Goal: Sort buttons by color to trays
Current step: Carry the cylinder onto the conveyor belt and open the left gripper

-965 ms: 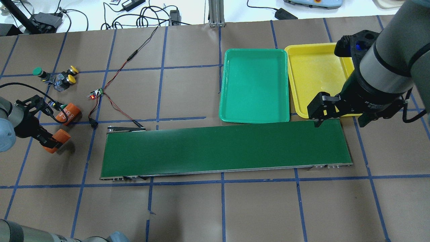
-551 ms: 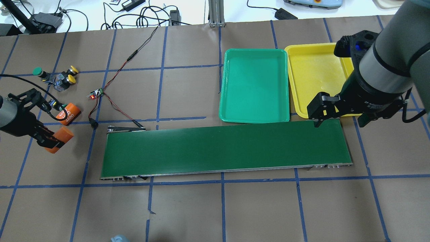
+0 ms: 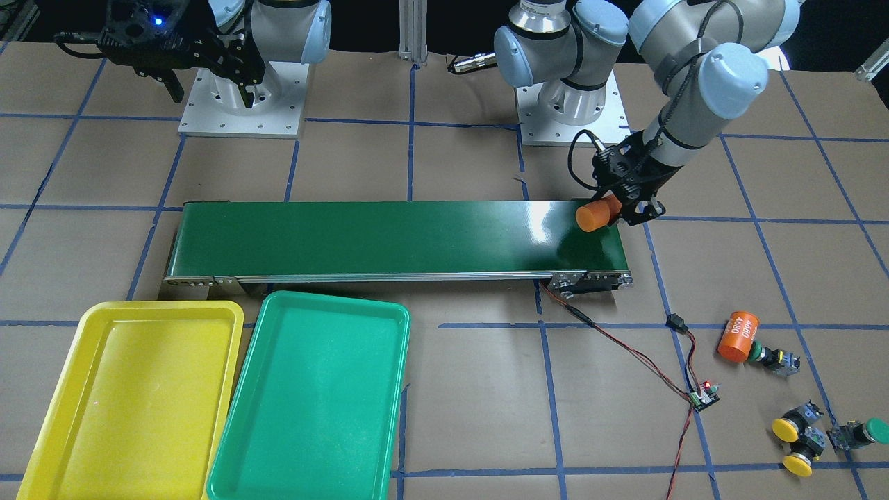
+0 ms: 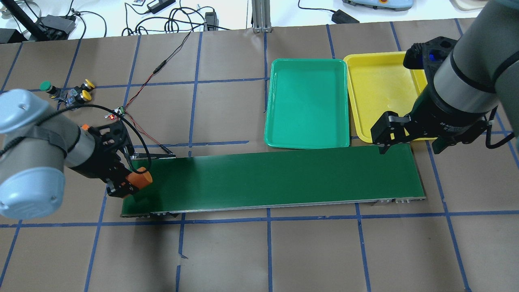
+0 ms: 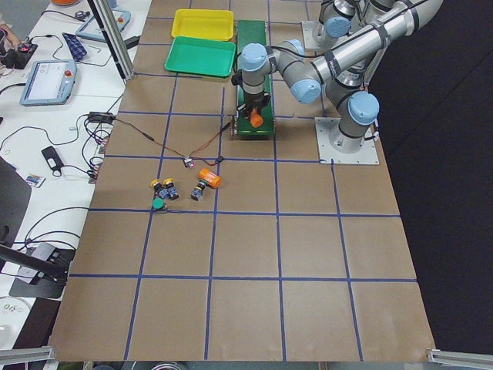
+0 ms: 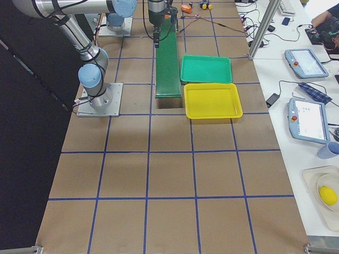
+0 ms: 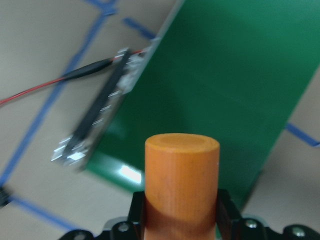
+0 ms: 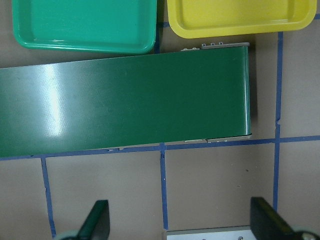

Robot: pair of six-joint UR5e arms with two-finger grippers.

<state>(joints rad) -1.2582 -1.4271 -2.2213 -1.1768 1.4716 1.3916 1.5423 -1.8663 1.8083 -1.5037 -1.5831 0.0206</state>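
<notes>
Overhead exterior view: the left hand (image 4: 129, 180) is clamped on an orange cylinder (image 4: 140, 177), wrist angled low over one end of the conveyor belt (image 4: 275, 178). The right hand (image 4: 411, 138) hangs pointing straight down over the belt's opposite end, fingers wide apart. The buttons (image 3: 799, 434) lie on the bench (image 4: 227, 113) beyond the left arm, well apart from the green tray (image 4: 307, 103) and yellow tray (image 4: 377, 89) beside the belt.

The yellow tray (image 3: 132, 403) and the green tray (image 3: 312, 403) lie flat on the desk (image 3: 486, 430), side by side, with their long edges almost touching. Well apart from them, two yellow-capped buttons (image 3: 785, 428) lie on their sides close together, with a green-capped button (image 3: 876, 430) just beside them. A second green-capped button (image 3: 767, 357) lies nearby, right beside an orange cylinder.
</notes>
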